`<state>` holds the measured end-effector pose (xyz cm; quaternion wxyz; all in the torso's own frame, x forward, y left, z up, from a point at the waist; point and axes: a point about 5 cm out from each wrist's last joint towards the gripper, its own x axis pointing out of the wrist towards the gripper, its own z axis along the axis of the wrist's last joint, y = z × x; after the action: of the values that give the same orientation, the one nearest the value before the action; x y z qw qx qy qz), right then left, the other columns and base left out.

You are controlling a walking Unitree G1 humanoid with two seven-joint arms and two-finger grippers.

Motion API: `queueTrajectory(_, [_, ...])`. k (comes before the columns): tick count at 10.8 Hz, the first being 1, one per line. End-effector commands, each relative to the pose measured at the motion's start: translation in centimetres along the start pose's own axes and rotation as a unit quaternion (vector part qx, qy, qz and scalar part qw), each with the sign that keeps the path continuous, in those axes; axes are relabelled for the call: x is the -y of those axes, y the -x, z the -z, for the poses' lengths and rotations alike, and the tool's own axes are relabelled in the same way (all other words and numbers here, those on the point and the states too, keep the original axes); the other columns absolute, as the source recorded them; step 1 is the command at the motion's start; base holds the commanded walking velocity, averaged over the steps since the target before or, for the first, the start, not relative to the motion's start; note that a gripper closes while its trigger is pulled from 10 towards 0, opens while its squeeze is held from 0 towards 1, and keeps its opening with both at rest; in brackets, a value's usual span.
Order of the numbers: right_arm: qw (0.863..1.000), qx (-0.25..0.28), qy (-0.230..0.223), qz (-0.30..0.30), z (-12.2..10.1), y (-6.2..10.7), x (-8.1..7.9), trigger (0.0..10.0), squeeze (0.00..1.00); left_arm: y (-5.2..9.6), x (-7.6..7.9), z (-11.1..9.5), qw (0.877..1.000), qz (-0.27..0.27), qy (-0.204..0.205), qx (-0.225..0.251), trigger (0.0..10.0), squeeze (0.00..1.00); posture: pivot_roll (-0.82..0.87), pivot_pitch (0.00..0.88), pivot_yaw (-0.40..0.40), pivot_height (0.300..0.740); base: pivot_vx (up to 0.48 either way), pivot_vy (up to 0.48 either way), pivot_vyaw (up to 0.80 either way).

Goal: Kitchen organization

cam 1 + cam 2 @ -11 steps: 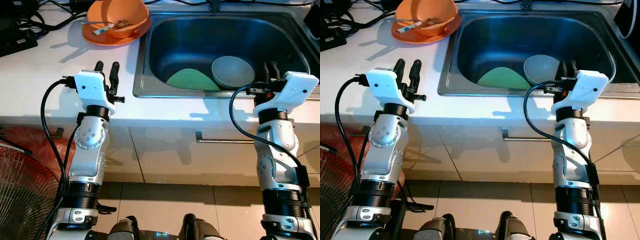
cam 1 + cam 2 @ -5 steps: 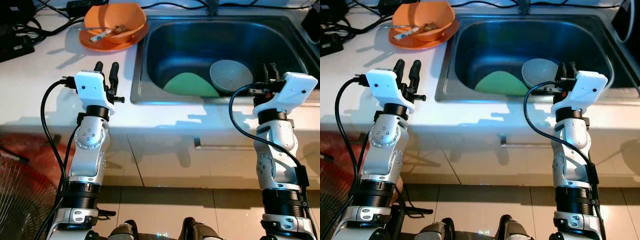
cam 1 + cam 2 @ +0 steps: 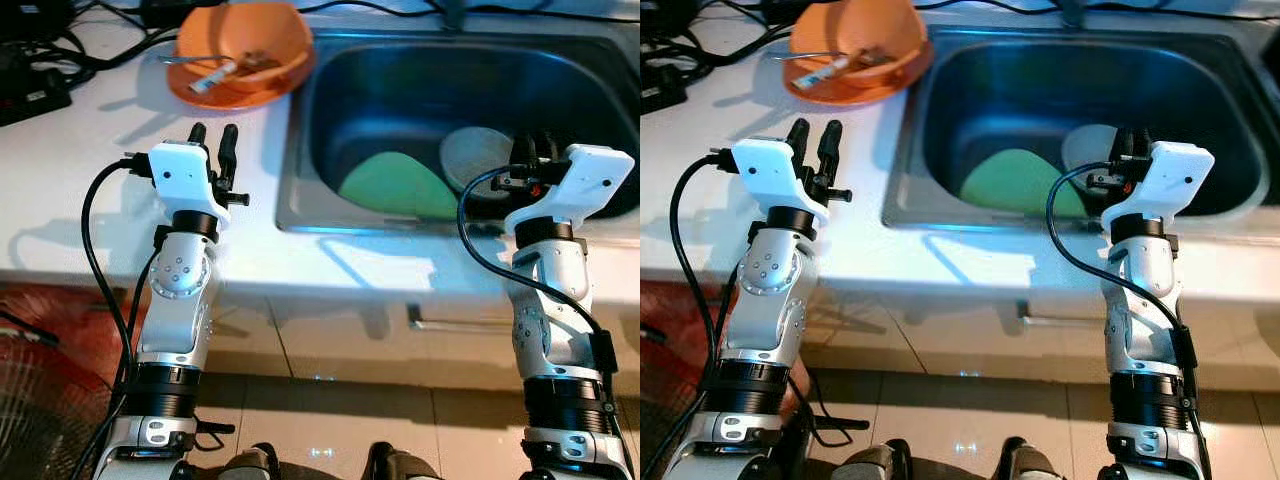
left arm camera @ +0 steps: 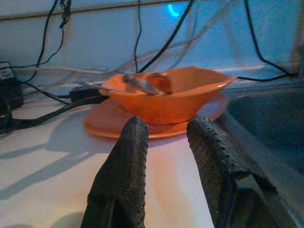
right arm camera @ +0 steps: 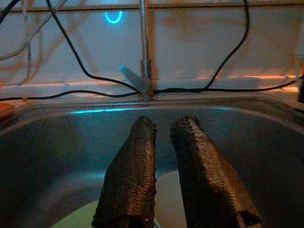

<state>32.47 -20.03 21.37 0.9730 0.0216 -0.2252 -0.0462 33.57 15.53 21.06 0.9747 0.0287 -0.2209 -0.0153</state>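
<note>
Cables (image 4: pixel 42 111) trail behind the orange bowl (image 3: pixel 243 48); both tools, left (image 3: pixel 214 137) and right (image 5: pixel 164 142), slightly spread, empty.

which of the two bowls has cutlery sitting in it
The orange bowl on the orange plate, on the counter left of the sink. The grey bowl down in the sink holds none.
</note>
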Motion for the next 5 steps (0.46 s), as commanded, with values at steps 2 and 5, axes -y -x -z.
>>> queueTrajectory(2, [1.000,0.002,0.000,0.002,-0.02,-0.08,-0.07,10.0,0.00,0.15,-0.12,-0.23,1.000,-0.007,0.003,0.002,10.0,0.00,0.01,0.216,0.028,0.740,0.388,0.000,0.00])
queueTrajectory(5, [1.000,0.001,-0.001,0.001,0.05,-0.10,-0.06,10.0,0.00,0.12,-0.05,-0.17,1.000,-0.006,0.005,0.001,10.0,0.00,0.01,0.215,0.027,0.740,0.409,0.000,0.00])
